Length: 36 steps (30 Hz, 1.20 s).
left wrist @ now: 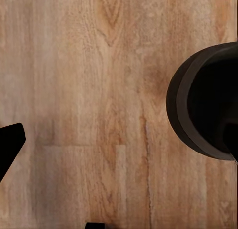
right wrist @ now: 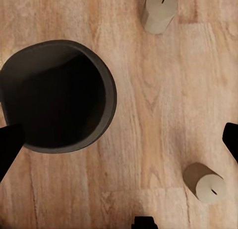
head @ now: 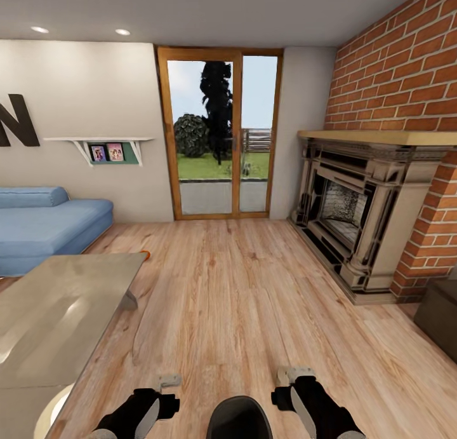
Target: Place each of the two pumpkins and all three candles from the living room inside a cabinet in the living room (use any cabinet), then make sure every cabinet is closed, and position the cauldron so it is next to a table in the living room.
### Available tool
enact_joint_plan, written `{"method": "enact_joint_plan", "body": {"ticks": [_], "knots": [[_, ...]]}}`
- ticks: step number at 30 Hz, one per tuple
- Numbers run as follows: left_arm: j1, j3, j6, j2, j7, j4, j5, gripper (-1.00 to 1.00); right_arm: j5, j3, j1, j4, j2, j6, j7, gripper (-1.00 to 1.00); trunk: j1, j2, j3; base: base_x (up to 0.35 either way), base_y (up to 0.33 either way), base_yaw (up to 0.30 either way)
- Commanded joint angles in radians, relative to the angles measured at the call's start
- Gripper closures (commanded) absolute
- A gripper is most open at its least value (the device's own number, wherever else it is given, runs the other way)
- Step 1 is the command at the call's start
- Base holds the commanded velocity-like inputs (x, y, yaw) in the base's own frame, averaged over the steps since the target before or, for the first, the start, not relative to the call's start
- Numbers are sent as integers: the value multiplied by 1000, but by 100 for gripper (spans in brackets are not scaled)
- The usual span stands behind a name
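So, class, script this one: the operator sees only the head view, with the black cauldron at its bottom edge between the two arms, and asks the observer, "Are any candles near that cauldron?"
Observer: Yes. The right wrist view shows one candle and a second candle on the wood floor near the cauldron.
Operator: Is either touching it?
Observer: No. Both sit apart from it, with bare floor between.
Operator: Is anything inside the cauldron?
Observer: Nothing that I can see. That view looks into its mouth and shows only a dark interior.
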Motion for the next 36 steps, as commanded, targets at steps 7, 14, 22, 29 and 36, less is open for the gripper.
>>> {"method": "enact_joint_plan", "body": {"ticks": [7,14,22,29,36], "knots": [[-1,0,-4,1,1,-6,9,-100,2,-1,-3,-1,0,5,-4,-100,0,-1,-1,45,0,0],[-1,0,-19,1,0,-6,9,-100,3,-3,-4,-1,-5,5,-4,-100,0,-1,-1,33,0,0],[-1,-1,-35,1,-1,-6,7,-100,5,-4,-4,-1,-6,5,-4,-100,0,-1,-1,133,0,0],[-1,-1,-49,1,-1,-1,5,-100,3,-4,-4,-1,-5,5,-4,-100,0,-1,-1,98,19,0],[-1,-1,-51,1,-1,-2,6,-100,3,-4,-4,-1,-5,5,-4,-100,0,-1,-1,95,12,0]]}}
